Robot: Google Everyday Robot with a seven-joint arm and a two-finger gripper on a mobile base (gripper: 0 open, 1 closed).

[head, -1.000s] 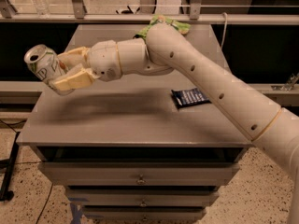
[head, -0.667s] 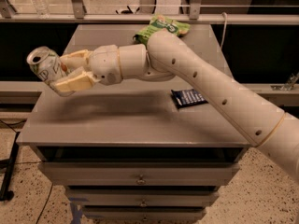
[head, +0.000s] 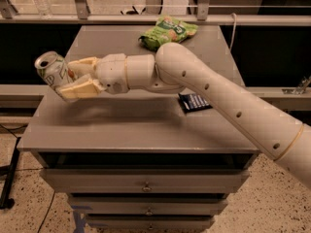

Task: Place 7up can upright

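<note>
Table [head: 146,130]: grey top over a stack of drawers; landmark for all places below.
Arm [head: 233,106]: reaches from the table's right side across to its left side.
Snack bag [head: 167,31]: green, at the table's back edge.
Gripper [head: 66,79]: raised above the table's left edge, fingers clamped on the can from the right.
7up can [head: 51,68]: held in the air over the table's left edge, not touching the top.
Long axis: tilted, open end up and leaning left, away from the gripper; judged to need righting before setting down.
Change: can and gripper have shifted slightly inward over the table; the arm has drawn clear of the snack bag.
</note>
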